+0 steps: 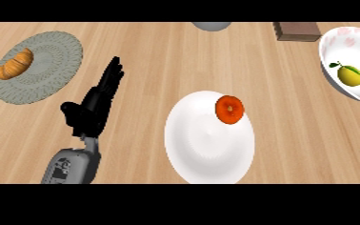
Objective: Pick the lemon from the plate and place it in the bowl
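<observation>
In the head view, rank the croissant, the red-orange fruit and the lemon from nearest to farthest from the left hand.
From the left hand:
1. croissant, at the left edge.
2. red-orange fruit, centre, to the hand's right.
3. lemon, at the far right edge.

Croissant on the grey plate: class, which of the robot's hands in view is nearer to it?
Left. The left hand lies open, right of the croissant, just beyond the grey plate rim. The right hand is not in view.

A single head-height view, steeply down onto the wooden counter, close in, robot's side at the lower edge.
</observation>
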`<state>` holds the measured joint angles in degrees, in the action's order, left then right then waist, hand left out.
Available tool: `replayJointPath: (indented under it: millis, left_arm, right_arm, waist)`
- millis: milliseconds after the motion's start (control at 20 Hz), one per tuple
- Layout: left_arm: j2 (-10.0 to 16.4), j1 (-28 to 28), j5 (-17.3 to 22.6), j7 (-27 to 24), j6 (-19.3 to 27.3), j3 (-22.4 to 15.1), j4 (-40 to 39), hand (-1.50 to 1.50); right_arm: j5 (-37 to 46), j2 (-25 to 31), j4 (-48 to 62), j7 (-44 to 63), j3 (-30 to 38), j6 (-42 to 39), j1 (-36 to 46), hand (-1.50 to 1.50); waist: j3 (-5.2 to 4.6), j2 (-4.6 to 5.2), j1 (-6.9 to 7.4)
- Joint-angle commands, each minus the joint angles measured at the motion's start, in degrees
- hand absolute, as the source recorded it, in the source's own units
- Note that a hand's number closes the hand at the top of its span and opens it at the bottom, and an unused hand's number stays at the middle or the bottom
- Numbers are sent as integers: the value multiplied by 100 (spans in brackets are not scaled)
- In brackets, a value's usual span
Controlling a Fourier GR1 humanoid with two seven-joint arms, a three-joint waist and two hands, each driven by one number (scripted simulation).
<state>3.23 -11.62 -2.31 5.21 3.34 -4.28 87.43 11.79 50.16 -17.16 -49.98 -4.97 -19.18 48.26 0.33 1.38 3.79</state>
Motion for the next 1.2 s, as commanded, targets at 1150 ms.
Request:
replayJointPath:
  millis: [1150]
  left_arm:
    - [25,255,0,-195,-11,69,8,0]
  right_arm:
    - [-1482,838,475,524,1153,-3234,-80,-150]
  waist:
    - [31,10,-143]
